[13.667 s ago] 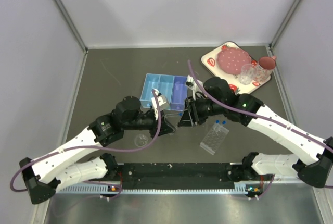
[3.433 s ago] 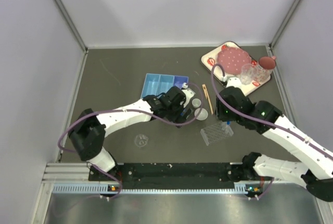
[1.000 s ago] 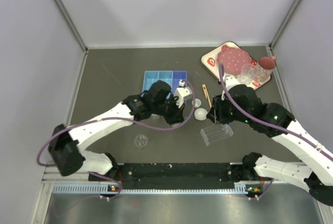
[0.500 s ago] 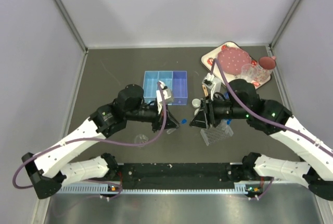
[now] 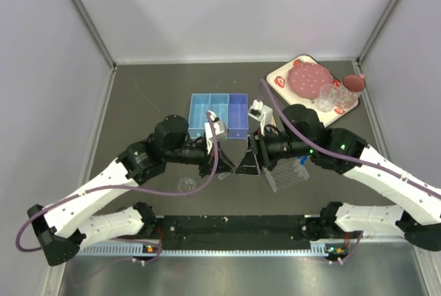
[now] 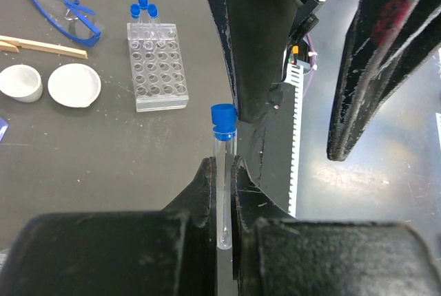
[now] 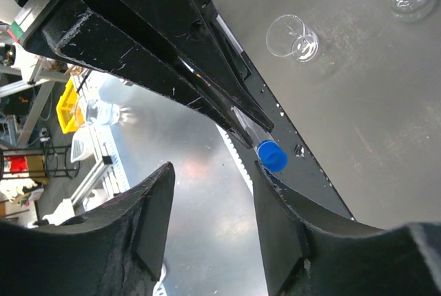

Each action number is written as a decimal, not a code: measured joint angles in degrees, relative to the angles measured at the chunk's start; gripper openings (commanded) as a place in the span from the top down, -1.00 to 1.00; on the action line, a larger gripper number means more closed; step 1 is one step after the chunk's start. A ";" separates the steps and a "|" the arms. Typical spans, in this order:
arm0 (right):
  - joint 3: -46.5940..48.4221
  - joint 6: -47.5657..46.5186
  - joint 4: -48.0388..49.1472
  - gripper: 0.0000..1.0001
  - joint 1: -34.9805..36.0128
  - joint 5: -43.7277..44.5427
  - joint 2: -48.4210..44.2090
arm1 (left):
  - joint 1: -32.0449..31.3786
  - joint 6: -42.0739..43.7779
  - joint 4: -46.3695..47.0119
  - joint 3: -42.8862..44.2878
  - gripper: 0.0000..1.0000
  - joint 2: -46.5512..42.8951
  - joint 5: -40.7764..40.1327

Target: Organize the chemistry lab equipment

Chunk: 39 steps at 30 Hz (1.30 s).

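Note:
My left gripper (image 5: 225,164) is shut on a clear tube with a blue cap (image 6: 224,165) and holds it above the table with the cap pointing at my right gripper (image 5: 246,162). The tube also shows in the right wrist view (image 7: 264,149). My right gripper (image 7: 213,172) is open, one finger beside the cap end without touching it. The clear well rack (image 5: 286,175) lies just right of the grippers and holds blue-capped tubes (image 6: 143,11). A small clear dish (image 5: 186,186) sits below the left arm.
A blue compartment tray (image 5: 219,113) stands behind the grippers. The strawberry-print tray (image 5: 277,77) is at the back right. The left wrist view shows two white dishes (image 6: 74,86), wooden tongs (image 6: 41,46) and blue goggles (image 6: 58,14) beside the rack.
My right gripper has swung left, away from the rack, until its open jaws are near the cap end of the tube. My left gripper has kept hold of the tube and barely moved.

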 measured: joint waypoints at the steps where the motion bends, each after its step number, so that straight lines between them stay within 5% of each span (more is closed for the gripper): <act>1: 0.00 0.04 0.04 -0.07 0.11 0.07 0.00 | 0.02 0.00 -0.02 -0.04 1.00 -0.04 -0.07; 22: 0.44 0.15 1.33 0.03 0.17 2.78 1.20 | 0.13 0.13 -0.57 -0.11 1.00 -4.44 0.28; 31: 0.68 0.13 2.16 0.39 0.46 2.73 2.99 | 0.13 0.13 -0.79 -0.11 1.00 -4.52 0.22; 39: 0.70 0.15 2.47 1.00 0.55 2.75 3.02 | 0.13 0.13 -0.87 -0.11 1.00 -4.50 -0.31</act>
